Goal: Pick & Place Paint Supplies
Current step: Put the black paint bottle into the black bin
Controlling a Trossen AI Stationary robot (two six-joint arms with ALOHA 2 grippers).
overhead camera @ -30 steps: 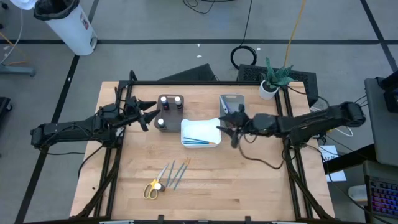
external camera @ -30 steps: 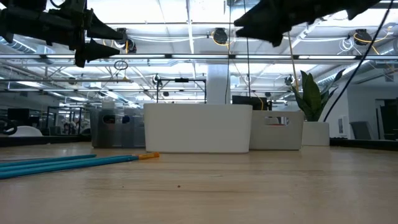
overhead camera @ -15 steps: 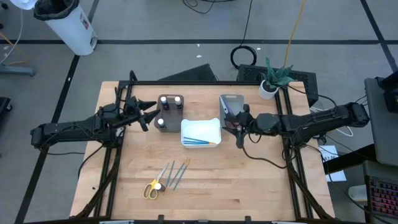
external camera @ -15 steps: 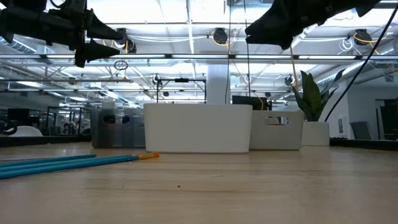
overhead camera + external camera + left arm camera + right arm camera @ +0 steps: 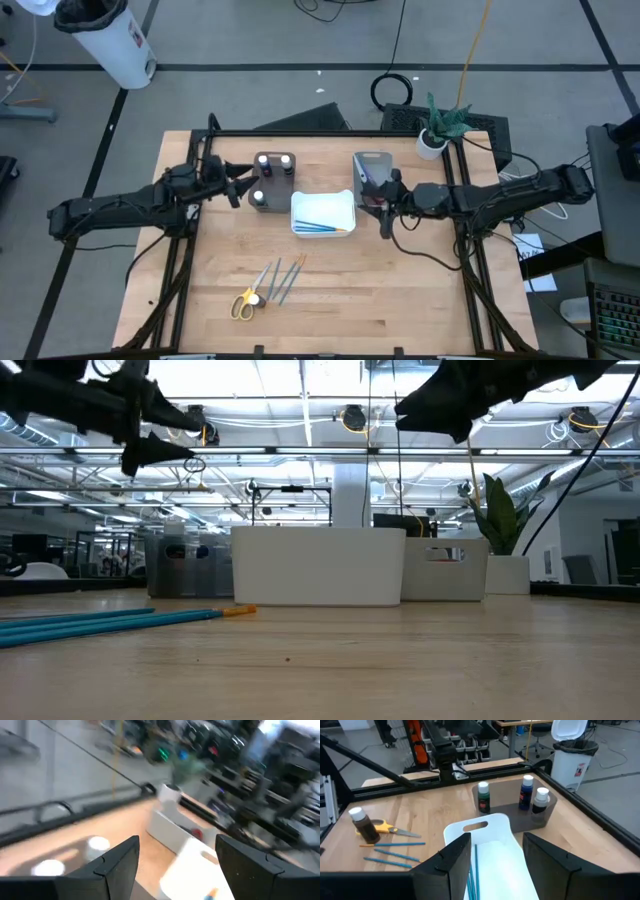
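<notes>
Three white-capped paint bottles (image 5: 526,793) stand in the brown tray (image 5: 272,181). Blue brushes (image 5: 472,870) lie in the white tray (image 5: 323,212). Yellow-handled scissors (image 5: 243,303), a brown bottle (image 5: 362,825) and more brushes (image 5: 281,280) rest on the table near its front. My left gripper (image 5: 243,183) (image 5: 177,840) hangs open above the table, just left of the brown tray. My right gripper (image 5: 383,203) (image 5: 497,837) is open in the air, right of the white tray and in front of the grey tray (image 5: 372,168). Neither holds anything.
Something red (image 5: 197,834) lies in the grey tray. A potted plant (image 5: 440,128) stands at the far right corner. Black frame rails (image 5: 190,250) run along the table's sides. Bare wood lies between the white tray and the loose supplies near the front.
My right gripper has drawn back from over the white tray's right edge toward the table's right, staying open. My left gripper has shifted slightly toward the brown tray, and its wrist view is blurred by the motion.
</notes>
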